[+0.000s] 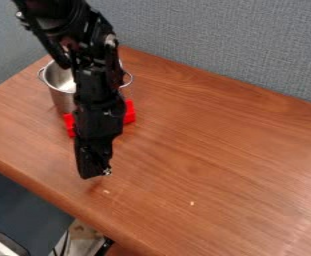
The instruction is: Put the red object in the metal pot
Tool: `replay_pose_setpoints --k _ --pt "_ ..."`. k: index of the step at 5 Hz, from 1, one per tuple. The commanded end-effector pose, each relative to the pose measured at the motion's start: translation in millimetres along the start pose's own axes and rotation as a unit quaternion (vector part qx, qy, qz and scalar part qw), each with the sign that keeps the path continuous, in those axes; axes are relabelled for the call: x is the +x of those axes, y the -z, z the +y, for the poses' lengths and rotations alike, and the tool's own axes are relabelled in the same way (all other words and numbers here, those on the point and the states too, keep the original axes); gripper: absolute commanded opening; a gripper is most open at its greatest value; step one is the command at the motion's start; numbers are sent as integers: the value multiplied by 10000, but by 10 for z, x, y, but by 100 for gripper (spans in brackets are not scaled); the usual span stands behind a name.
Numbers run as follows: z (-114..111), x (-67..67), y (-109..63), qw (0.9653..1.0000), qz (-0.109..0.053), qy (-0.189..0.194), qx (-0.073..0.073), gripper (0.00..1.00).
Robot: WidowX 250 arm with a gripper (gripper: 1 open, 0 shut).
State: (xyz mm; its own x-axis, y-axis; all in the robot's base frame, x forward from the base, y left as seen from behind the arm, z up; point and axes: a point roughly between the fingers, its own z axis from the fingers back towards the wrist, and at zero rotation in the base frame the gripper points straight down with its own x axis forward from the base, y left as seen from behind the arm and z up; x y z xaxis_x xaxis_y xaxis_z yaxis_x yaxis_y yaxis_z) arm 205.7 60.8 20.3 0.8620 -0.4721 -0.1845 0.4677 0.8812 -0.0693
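Arm covers the middle of the red object point(68, 123); we see only its two ends, either side of the black links. Metal pot point(54, 82): right half and part of the interior hidden behind the arm. Gripper point(91, 172): dark and blurred, so we cannot make out the fingers or any gap between them. Table point(225, 150) cut off at the left and right edges. Arm's upper part leaves the top edge.
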Motion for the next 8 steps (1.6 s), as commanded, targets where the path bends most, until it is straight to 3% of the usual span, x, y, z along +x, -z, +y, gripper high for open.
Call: replay_pose_setpoints --k 1,2,3,4,6,8 --pt "-59 -23 -11 9993 -214 87 283 0" --pt "27 -12 -223 9988 -346 -149 319 0" --pt "98 26 -572 9968 -538 -423 417 0" --pt "167 25 -613 9955 -593 -635 380 0" --pt "247 90 -673 9981 -484 -267 262 0" --pt "406 77 -767 9983 -313 -485 97 0"
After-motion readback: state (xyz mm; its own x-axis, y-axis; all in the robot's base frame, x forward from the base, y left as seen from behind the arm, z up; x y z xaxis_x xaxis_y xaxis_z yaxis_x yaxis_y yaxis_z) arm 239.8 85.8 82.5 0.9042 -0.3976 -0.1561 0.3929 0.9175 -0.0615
